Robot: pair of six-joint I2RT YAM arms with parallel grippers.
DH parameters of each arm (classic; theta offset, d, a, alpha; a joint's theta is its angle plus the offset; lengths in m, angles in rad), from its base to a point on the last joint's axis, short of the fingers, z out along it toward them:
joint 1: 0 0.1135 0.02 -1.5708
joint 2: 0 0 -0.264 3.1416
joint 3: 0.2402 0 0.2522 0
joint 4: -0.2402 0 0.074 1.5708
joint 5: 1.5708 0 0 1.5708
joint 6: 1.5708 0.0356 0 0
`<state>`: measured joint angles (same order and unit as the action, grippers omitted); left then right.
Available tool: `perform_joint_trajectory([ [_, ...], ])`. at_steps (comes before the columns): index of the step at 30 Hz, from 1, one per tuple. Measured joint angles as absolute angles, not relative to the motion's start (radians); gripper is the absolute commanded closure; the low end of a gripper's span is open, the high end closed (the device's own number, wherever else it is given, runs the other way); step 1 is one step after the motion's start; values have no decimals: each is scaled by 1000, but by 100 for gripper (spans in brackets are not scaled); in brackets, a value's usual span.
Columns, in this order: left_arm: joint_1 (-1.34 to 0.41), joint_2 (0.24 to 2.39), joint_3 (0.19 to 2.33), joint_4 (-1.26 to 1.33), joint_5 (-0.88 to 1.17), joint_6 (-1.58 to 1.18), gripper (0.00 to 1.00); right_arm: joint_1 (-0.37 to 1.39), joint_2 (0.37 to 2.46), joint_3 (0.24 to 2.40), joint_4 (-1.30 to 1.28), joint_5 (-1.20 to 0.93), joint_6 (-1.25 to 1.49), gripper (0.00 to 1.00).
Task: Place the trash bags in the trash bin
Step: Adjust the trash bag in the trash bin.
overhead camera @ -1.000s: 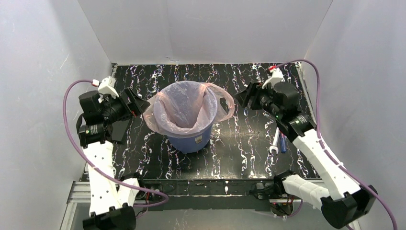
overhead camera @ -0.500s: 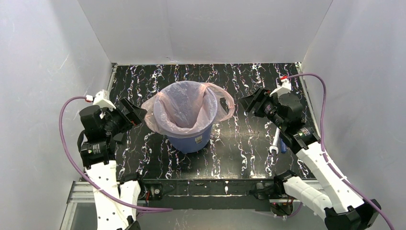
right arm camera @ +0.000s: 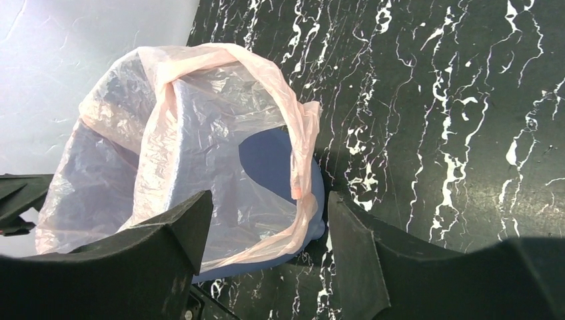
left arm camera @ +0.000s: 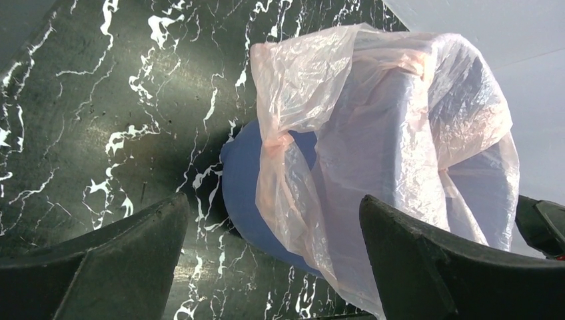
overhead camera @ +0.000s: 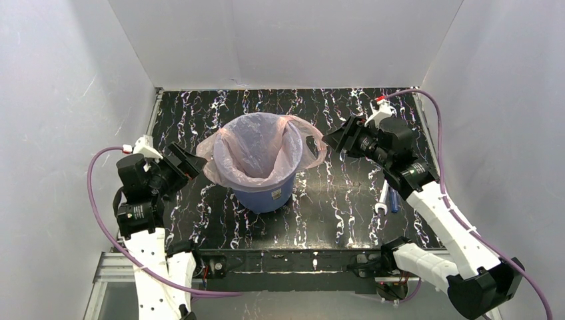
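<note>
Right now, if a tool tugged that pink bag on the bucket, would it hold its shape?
Probably not: the pink bag is thin, crinkled film sagging over the rim of the blue bucket, so it should flop. It looks very light; a tug would likely peel it off rather than drag the bucket.

Lab test cell, white encl. walls (overhead camera: 286, 40), black marbled tabletop (overhead camera: 333, 200)

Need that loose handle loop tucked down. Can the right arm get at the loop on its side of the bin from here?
Probably yes. The right gripper is open, facing the handle loop, which hangs free outside the trash bin, with nothing visibly between them.
</note>
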<state>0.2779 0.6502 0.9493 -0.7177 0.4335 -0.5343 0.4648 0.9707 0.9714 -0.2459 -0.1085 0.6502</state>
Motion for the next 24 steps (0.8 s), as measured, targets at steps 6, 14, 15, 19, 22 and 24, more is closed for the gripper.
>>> perform_joint_trajectory([
  [6,279,639,892,-692,508,-546,19,465,989,993,-273,-150,653,34],
  [14,279,653,791,-573,655,-599,32,465,998,968,-266,-228,693,38],
  [15,279,659,791,-563,670,-603,34,465,1006,965,-267,-237,700,38],
  [19,279,695,791,-535,733,-602,48,465,1071,963,-262,-286,739,40],
  [22,279,720,788,-523,757,-593,57,465,1099,933,-249,-319,769,42],
  [24,279,730,778,-521,764,-587,59,465,1106,913,-244,-335,785,44],
])
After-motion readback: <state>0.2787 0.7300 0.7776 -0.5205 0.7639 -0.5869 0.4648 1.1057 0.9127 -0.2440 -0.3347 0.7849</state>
